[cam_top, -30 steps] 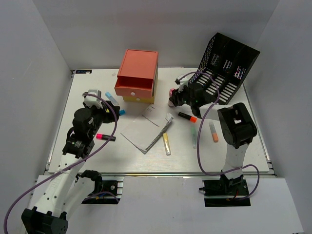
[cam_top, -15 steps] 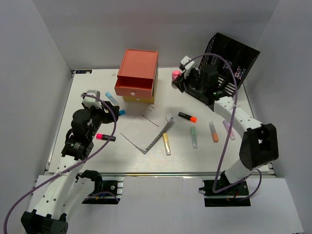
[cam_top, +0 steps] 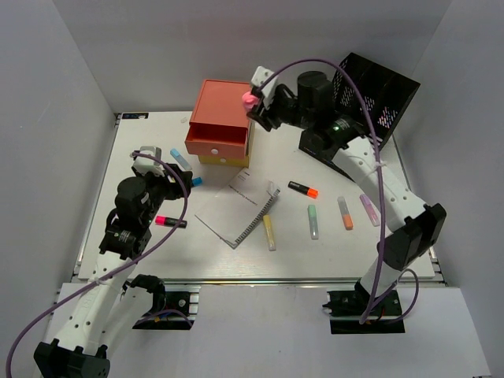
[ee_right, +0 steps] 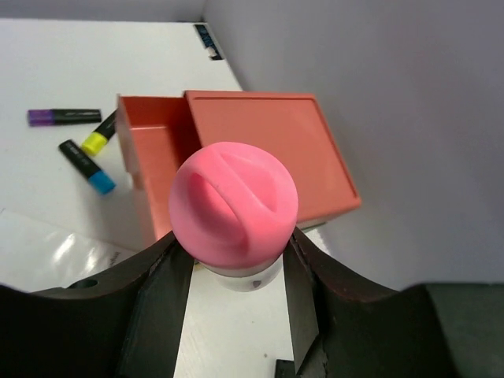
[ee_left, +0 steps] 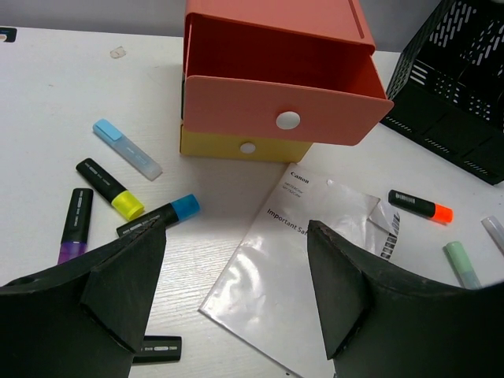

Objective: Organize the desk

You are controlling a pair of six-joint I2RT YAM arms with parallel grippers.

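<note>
The white desk (cam_top: 157,256) carries several scattered highlighters, a plastic-sleeved booklet (cam_top: 236,209) and an orange-and-yellow drawer box (cam_top: 223,120) with its top drawer (ee_left: 287,118) pulled open. My right gripper (cam_top: 253,99) is shut on a white stick with a pink cap (ee_right: 234,206). It holds the stick in the air above the right back corner of the drawer box (ee_right: 264,150). My left gripper (cam_top: 161,177) is open and empty, hovering well above the left side of the desk, with its jaws (ee_left: 236,228) wide apart.
A black mesh file rack (cam_top: 374,98) stands at the back right. Blue (cam_top: 179,157), blue-tipped (cam_top: 195,181) and pink (cam_top: 169,222) highlighters lie on the left. Yellow (cam_top: 269,232), orange-tipped (cam_top: 303,189), green (cam_top: 313,222), orange (cam_top: 345,213) and purple (cam_top: 368,209) ones lie on the right.
My right arm swung up and left from beside the rack, carrying the pink-capped stick to above the drawer box. The left arm has barely moved.
</note>
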